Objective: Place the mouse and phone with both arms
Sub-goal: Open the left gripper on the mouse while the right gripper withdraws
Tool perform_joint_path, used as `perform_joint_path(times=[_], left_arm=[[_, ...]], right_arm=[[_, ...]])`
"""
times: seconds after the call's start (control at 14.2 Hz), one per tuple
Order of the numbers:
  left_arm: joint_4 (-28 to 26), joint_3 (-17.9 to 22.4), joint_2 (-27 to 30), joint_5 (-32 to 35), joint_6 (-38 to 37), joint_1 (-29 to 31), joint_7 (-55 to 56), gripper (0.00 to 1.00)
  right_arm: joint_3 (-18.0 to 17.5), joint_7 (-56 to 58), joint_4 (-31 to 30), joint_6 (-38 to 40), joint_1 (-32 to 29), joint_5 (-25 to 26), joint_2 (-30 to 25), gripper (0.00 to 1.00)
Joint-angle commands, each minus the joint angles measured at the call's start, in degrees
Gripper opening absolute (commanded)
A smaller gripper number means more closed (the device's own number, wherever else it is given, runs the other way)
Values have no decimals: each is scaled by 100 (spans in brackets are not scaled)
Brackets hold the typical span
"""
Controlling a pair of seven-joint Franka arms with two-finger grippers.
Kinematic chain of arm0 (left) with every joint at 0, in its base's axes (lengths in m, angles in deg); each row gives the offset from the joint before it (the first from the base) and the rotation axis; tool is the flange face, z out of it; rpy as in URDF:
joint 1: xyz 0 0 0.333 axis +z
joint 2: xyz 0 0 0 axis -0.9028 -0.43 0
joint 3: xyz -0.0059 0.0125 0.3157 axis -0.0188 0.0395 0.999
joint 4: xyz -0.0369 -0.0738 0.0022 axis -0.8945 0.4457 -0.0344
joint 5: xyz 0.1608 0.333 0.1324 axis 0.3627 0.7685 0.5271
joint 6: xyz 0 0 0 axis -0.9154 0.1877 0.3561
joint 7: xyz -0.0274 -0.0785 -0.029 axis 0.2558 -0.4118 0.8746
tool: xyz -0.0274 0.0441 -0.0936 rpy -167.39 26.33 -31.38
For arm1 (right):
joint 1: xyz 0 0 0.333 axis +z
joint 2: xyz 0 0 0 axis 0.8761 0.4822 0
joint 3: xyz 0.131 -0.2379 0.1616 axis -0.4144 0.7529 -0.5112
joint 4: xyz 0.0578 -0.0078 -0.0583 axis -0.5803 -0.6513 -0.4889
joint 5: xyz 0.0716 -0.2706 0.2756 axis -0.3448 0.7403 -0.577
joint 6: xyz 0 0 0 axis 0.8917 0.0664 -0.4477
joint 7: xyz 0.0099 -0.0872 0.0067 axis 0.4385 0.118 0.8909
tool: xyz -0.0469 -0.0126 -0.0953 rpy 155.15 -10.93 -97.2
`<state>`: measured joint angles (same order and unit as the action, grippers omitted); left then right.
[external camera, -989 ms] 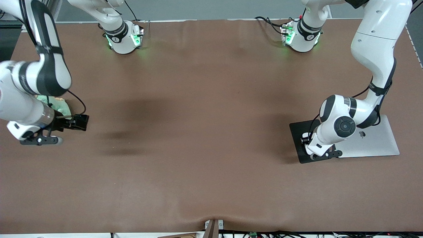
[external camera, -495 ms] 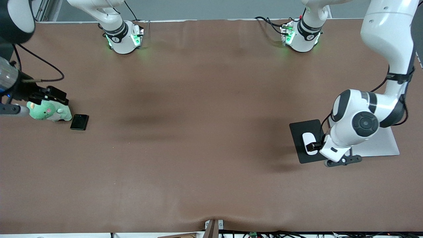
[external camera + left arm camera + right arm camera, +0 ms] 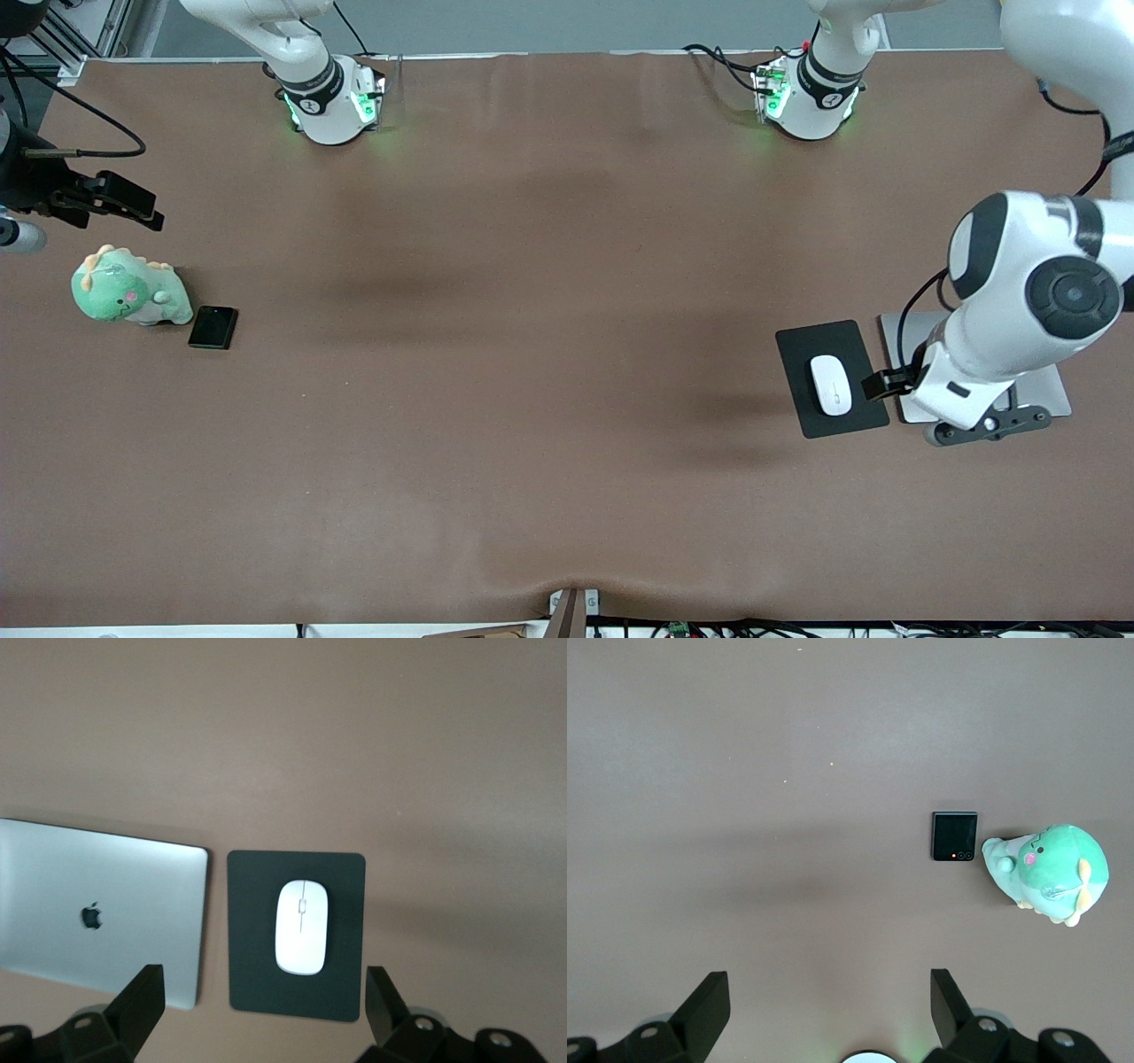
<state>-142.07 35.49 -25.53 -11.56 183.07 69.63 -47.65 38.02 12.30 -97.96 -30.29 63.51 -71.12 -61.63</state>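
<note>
Both placements look done: the smooth white oval mouse [image 3: 831, 385] lies on the flat black rectangular pad [image 3: 802, 350] beside the silver closed laptop [image 3: 97, 917], and the small glossy black phone [image 3: 213, 327] rests on the brown table [image 3: 549, 372] just beside a green plush dinosaur [image 3: 128, 290]. The left gripper [image 3: 261, 1005] hangs spread and empty over the pad and laptop — the right gripper [image 3: 824, 1005], likewise spread and empty, is over the table at its own arm's end. By my reading nothing is left but to draw the arms clear.

White mouse [image 3: 831, 384] on dark pad [image 3: 831, 377]; black phone [image 3: 213, 327] beside plush [image 3: 129, 290].

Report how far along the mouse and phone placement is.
Done: the mouse lies on the black pad beside the closed laptop, and the phone lies on the table beside the green plush toy. In hand: nothing; the left pincer is open above the pad, the right pincer open above bare table. Nothing visibly left.
</note>
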Motion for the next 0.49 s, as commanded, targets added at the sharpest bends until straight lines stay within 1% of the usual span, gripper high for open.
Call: perform_joint_path(times=[0.0,0.21,0.28,0.42], left_arm=[[-69,-56,508,-120,-439,61,-128,100],[27,-56,912,-217,-755,26,-338,100],[80,-56,1009,-261,-930,43,-356,100],[186,-47,1211,-270,-1291,43,-566,100]], right_arm=[[-1,9,-48,53,-58,-56,-122,100],[-9,0,-48,122,-32,-65,-122,100],[-44,9,-22,297,-6,-47,-122,100],[-62,-79,206,351,39,-21,-96,100]])
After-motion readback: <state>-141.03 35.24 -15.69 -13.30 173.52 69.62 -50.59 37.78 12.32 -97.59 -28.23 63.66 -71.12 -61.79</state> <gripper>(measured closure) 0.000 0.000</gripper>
